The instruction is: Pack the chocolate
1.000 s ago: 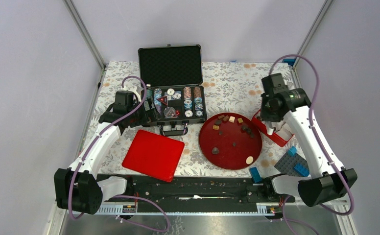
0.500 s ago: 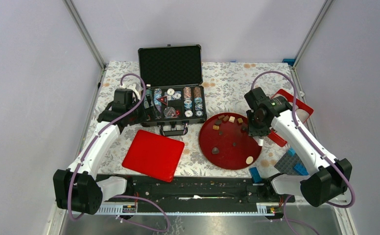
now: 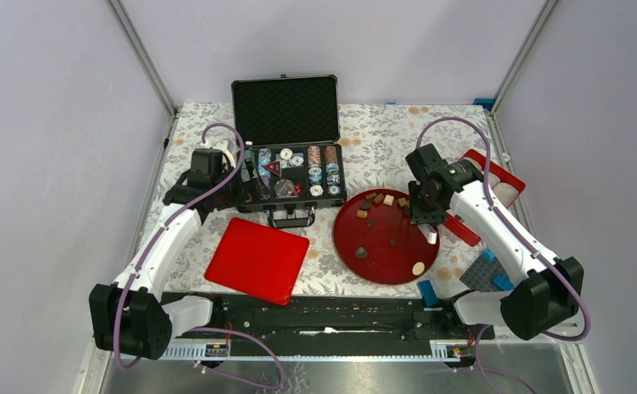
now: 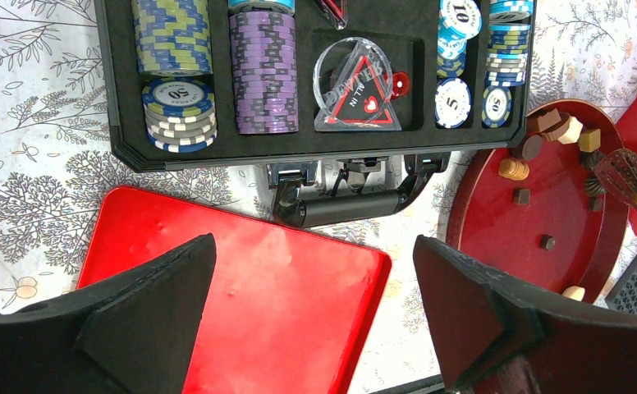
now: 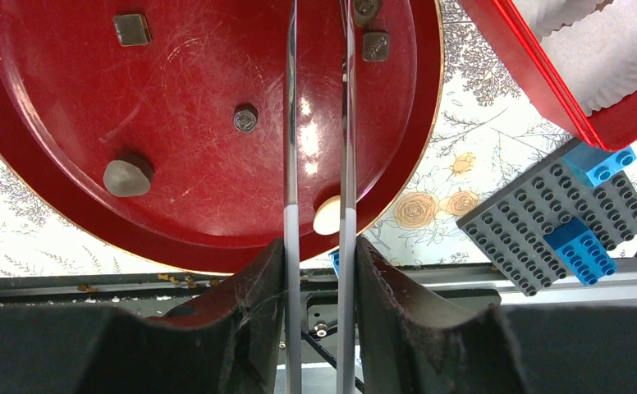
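Chocolate pieces [image 3: 378, 199] lie scattered on a round dark red plate [image 3: 381, 263]; a cream piece [image 5: 328, 217], a dark lump [image 5: 126, 177] and a square piece [image 5: 131, 29] show in the right wrist view. My right gripper [image 3: 424, 215] [image 5: 319, 246] is shut on metal tongs [image 5: 291, 123] that reach out over the plate. The tongs' arms stand slightly apart, and their tips run out of the wrist view. My left gripper [image 3: 237, 185] [image 4: 313, 246] hangs wide open and empty over the red lid [image 4: 241, 287], near the case.
An open black case [image 3: 291, 176] of poker chips [image 4: 263, 78] stands at the back. The red box [image 3: 488, 193] with white paper liners [image 5: 619, 57] sits right of the plate. A grey baseplate [image 5: 553, 222] with blue bricks lies front right.
My right arm has shifted a little left and down over the plate, carrying the tongs. The tongs' arms have parted a little. The left arm has not moved.
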You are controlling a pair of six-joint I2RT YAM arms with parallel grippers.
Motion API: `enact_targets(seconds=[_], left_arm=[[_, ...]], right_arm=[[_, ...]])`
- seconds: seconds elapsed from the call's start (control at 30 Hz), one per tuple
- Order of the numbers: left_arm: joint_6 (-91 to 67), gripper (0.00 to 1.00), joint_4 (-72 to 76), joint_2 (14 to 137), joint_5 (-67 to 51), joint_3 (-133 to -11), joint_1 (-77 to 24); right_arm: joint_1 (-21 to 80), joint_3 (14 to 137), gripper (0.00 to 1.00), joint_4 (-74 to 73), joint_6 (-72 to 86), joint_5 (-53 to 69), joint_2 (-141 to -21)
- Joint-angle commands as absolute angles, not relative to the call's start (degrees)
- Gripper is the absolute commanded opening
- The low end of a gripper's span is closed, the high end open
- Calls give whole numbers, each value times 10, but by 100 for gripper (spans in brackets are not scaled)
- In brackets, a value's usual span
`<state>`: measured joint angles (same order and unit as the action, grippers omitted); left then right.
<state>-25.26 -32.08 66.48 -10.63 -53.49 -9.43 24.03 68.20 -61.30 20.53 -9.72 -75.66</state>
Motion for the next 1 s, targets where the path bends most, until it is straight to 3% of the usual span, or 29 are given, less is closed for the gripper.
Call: enact_targets(seconds=[0.0, 0.33, 0.6, 0.97], left_arm=[[-244, 99, -311, 653, -101, -552, -96], [-244, 99, -310, 656, -99, -548, -96], [-243, 99, -310, 655, -96, -550, -96], [-243, 99, -310, 656, -97, -550, -96]], right_arm=[[243, 703, 41, -598, 196, -97, -768], [243, 692, 47, -580, 197, -93, -772], [243, 682, 46, -569, 191, -94, -784], [244, 700, 19, -592, 195, -107, -767]])
